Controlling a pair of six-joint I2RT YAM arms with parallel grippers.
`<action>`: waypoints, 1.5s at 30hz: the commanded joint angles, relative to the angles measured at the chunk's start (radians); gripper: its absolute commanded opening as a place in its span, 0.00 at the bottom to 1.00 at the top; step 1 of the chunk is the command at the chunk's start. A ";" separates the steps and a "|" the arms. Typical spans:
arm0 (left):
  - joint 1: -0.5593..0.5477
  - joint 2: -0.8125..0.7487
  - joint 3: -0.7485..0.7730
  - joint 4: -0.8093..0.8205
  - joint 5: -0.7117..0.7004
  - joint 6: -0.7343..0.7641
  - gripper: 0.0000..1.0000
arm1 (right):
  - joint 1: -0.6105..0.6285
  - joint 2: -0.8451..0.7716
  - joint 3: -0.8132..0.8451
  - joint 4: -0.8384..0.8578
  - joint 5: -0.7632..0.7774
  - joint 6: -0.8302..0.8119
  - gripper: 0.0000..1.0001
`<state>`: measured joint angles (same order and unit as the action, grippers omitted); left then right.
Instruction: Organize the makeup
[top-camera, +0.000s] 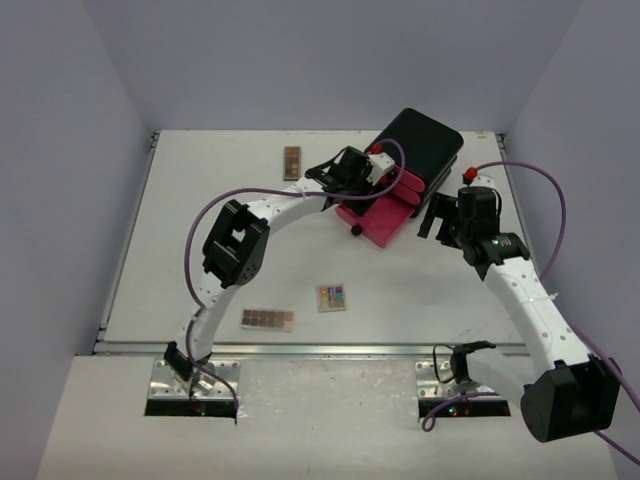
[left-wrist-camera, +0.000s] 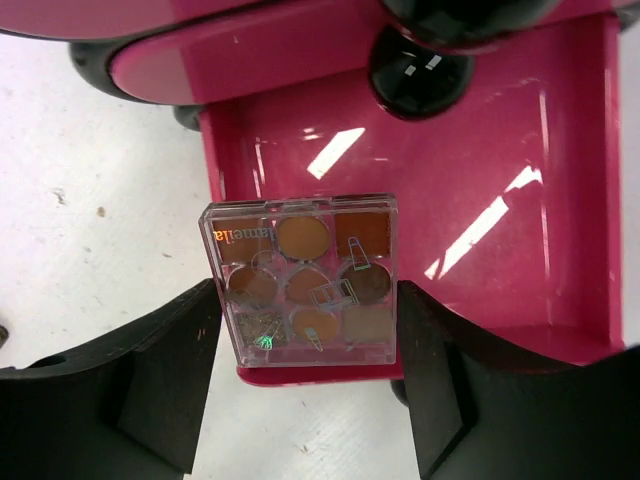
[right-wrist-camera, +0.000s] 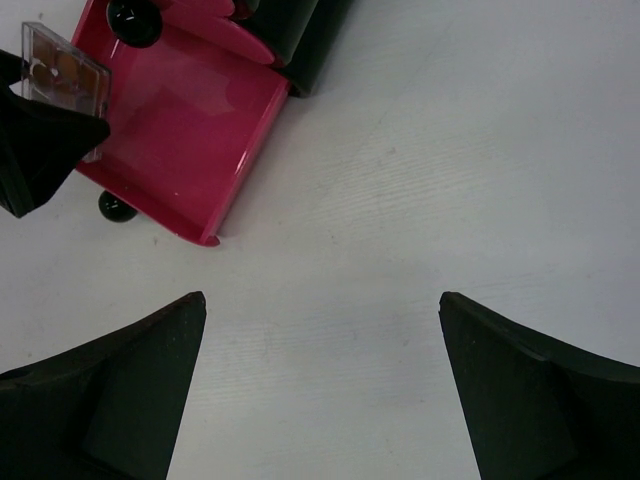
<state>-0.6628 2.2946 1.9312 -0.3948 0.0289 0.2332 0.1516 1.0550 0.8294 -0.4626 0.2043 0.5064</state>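
Left gripper (left-wrist-camera: 305, 345) pinching brown palette (left-wrist-camera: 300, 285), centre frame, hovering over open pink drawer (left-wrist-camera: 500, 200). Right gripper (right-wrist-camera: 320, 390) spread wide, hanging right of centre above table (right-wrist-camera: 480, 150).

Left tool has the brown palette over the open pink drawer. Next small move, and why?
Probably ease the left tool a little deeper over the pink drawer before lowering. The brown palette is pinched by its side edges, and in the wrist view its near edge lines up over the drawer's front wall, so releasing here might leave it perched on that wall.
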 joint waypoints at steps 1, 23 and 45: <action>-0.007 0.048 0.038 0.125 -0.126 -0.011 0.37 | -0.006 -0.012 -0.009 0.010 0.007 0.016 0.99; -0.038 0.067 0.023 0.125 -0.070 -0.060 0.62 | -0.006 -0.018 -0.019 0.016 -0.003 -0.011 0.99; -0.043 -0.154 -0.058 -0.021 -0.147 -0.022 0.80 | -0.006 -0.038 0.020 -0.041 -0.205 -0.063 0.99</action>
<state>-0.7021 2.3385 1.9281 -0.3721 -0.0936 0.1969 0.1516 1.0508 0.8104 -0.4847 0.1093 0.4801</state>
